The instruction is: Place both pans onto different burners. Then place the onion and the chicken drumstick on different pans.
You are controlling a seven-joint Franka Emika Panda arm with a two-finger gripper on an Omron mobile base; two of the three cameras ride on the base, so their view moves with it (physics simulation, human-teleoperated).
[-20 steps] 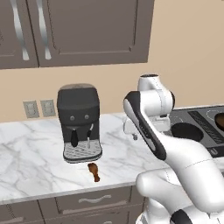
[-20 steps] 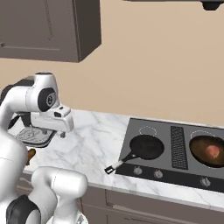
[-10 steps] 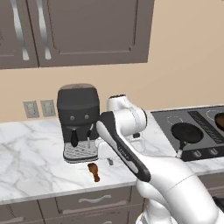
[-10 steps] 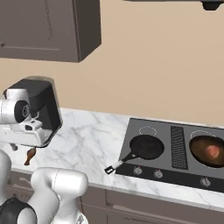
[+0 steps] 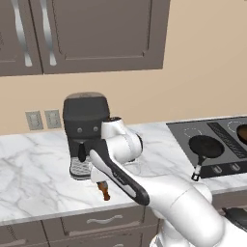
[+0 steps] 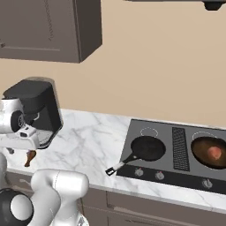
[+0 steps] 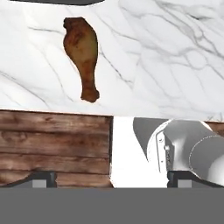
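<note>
The brown chicken drumstick (image 7: pixel 83 52) lies on the marble counter ahead of my gripper (image 7: pixel 111 178), which is open and holds nothing. The same drumstick (image 5: pixel 103 190) (image 6: pixel 30 156) sits near the counter's front edge, in front of the coffee machine, with my hand low beside it. The all-black pan (image 6: pixel 148 148) (image 5: pixel 206 146) rests on the front left part of the cooktop, its handle pointing off the front. A dark pan with a brown interior (image 6: pixel 211 152) (image 5: pixel 241 134) sits on a right burner with the pinkish onion (image 6: pixel 215 152) inside. One burner (image 6: pixel 149 131) circle behind the black pan is bare.
A black coffee machine (image 5: pixel 84 128) (image 6: pixel 35 110) stands at the back of the counter (image 6: pixel 88 141), close to my arm. Grey wall cabinets (image 5: pixel 96 34) hang above. The cooktop (image 6: pixel 178 150) has small knobs (image 6: pixel 160 175) along its front. The hand view also takes in wooden floor (image 7: pixel 52 144) below the counter edge.
My arm has swung left, away from the cooktop and over to the coffee machine, bringing the hand down near the drumstick. Pans, onion and drumstick have not moved.
</note>
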